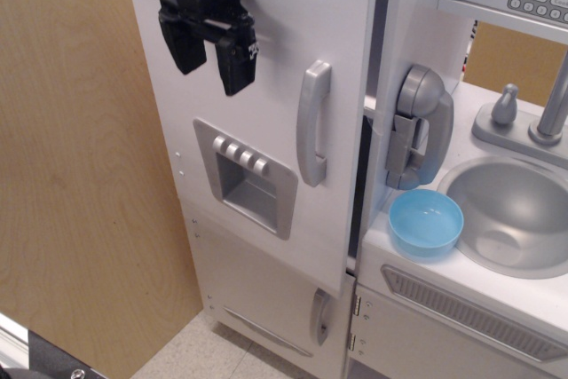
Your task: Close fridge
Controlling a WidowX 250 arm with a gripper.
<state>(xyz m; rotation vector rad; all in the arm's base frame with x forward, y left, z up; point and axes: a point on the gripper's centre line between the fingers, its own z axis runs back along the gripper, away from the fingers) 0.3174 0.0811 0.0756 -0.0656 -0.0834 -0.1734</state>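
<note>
The white fridge door [284, 33] stands almost shut, with only a narrow dark gap left at its right edge. It bears a long grey vertical handle [312, 122] and a grey dispenser recess [248, 177] with several buttons. My black gripper [213, 55] hangs from the top against the door's upper left face, to the left of the handle. Its two fingers [238, 67] are spread apart and hold nothing. The inside of the fridge is hidden.
A grey toy phone [419, 126] hangs on the panel right of the door. A light blue bowl [426, 224] sits on the counter beside the grey sink [515, 215]. The small lower door's short handle [318, 317] shows below. A wooden wall [80, 166] is on the left.
</note>
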